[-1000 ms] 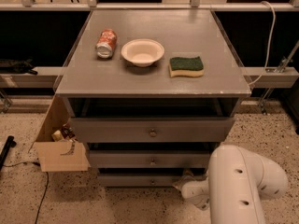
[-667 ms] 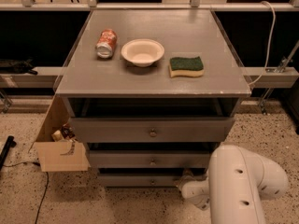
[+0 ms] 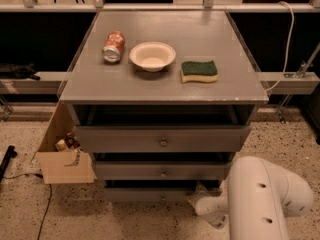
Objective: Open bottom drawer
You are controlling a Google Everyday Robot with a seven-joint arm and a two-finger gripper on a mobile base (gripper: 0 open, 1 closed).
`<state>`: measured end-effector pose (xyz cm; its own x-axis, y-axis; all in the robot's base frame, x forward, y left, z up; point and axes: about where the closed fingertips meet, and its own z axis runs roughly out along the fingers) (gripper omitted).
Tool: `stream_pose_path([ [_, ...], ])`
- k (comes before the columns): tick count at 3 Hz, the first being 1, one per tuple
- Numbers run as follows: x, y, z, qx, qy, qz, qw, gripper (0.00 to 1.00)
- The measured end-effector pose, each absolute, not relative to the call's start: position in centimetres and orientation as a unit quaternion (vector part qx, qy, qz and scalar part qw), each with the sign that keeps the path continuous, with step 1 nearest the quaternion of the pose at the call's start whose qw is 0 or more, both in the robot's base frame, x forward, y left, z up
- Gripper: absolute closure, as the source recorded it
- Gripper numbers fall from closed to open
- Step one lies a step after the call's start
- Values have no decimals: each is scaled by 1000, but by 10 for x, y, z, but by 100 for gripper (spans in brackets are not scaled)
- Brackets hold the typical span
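The bottom drawer (image 3: 150, 194) is the narrowest, lowest grey front of the cabinet, with a small round metal knob (image 3: 162, 198) at its centre. It sticks out a little less than the middle drawer (image 3: 160, 171) and the top drawer (image 3: 160, 140) above it. My gripper (image 3: 203, 191) is low at the right end of the bottom drawer's front, right of the knob. It is mostly hidden behind my white arm (image 3: 260, 199), which fills the lower right.
On the cabinet top (image 3: 165, 86) lie a tipped soda can (image 3: 113, 46), a white bowl (image 3: 152, 55) and a green sponge (image 3: 199, 70). An open cardboard box (image 3: 62, 159) stands on the floor left of the drawers. A cable (image 3: 47, 209) runs over the speckled floor.
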<state>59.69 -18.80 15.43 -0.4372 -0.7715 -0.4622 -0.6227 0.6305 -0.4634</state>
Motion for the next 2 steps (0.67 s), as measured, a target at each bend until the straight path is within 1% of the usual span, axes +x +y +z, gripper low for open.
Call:
stream_pose_path([
  [1, 583, -189, 158, -405, 846, -108, 330, 100],
  [2, 579, -189, 158, -408, 843, -113, 331, 100],
])
